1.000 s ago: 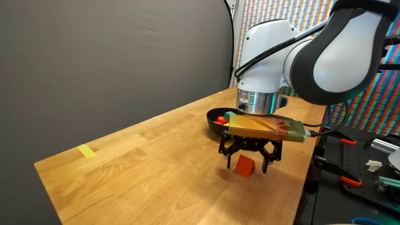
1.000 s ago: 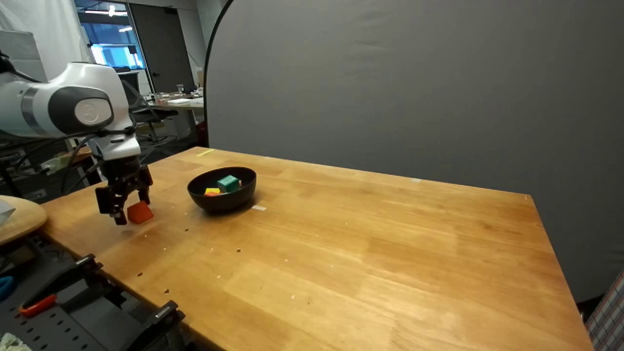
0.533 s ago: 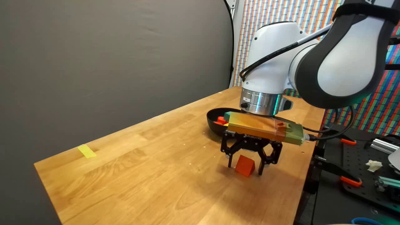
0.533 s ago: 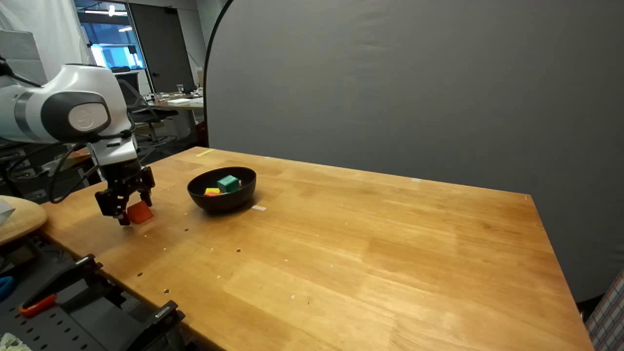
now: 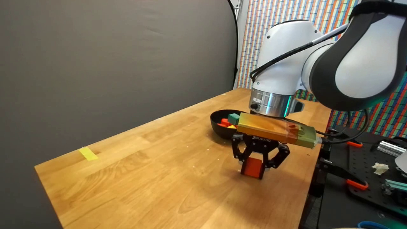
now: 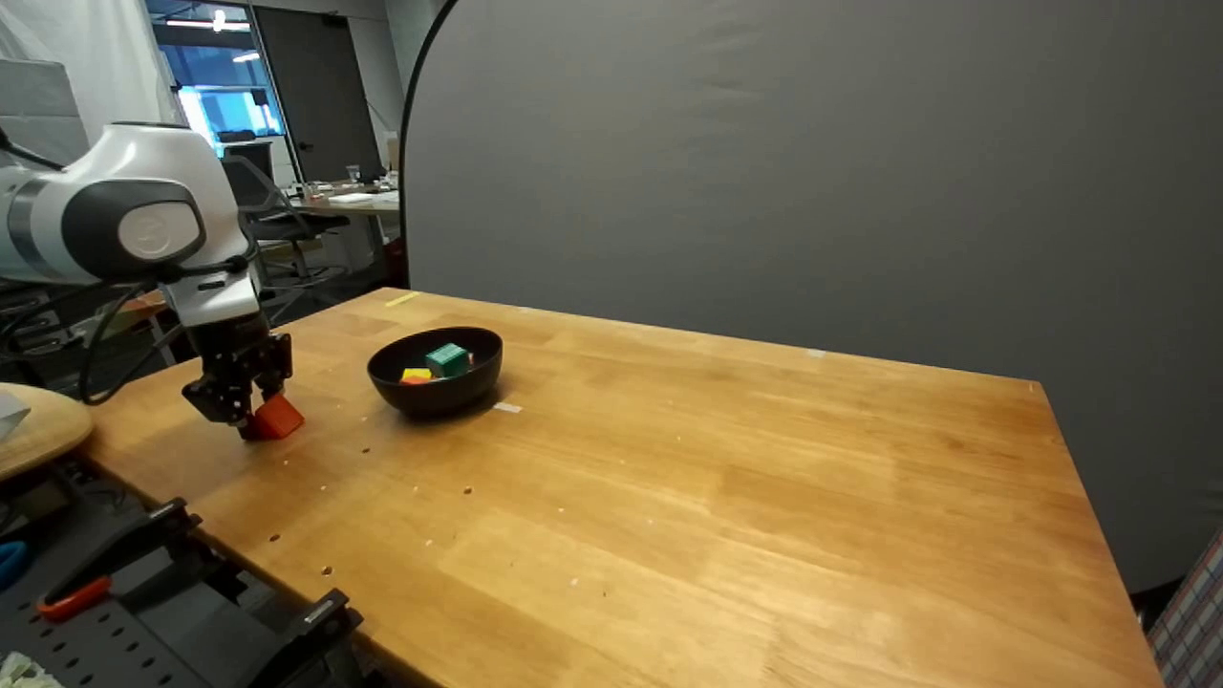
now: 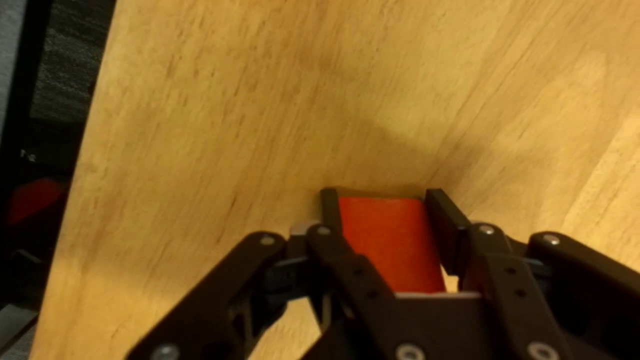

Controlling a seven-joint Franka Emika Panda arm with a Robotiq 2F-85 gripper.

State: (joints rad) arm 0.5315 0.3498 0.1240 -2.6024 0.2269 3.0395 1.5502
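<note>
Since the gripper (image 7: 382, 198) has narrowed, its fingers (image 7: 445, 225) now grasp the red block (image 7: 390, 245), near and right of the bowl (image 5: 218, 131) in an exterior view; the hold looks made.

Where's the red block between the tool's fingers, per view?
In an exterior view: red block, right of centre, lower half.
In an exterior view: red block, left side, just below mid-height.
Wrist view: red block, right of centre, lower half.
Shared landmark: wooden table, in all three.

In an exterior view, a window (image 6: 229, 110) glows upper left; wrist view soft-focused, faint shadow mid-frame on the tabletop (image 7: 225, 110).
</note>
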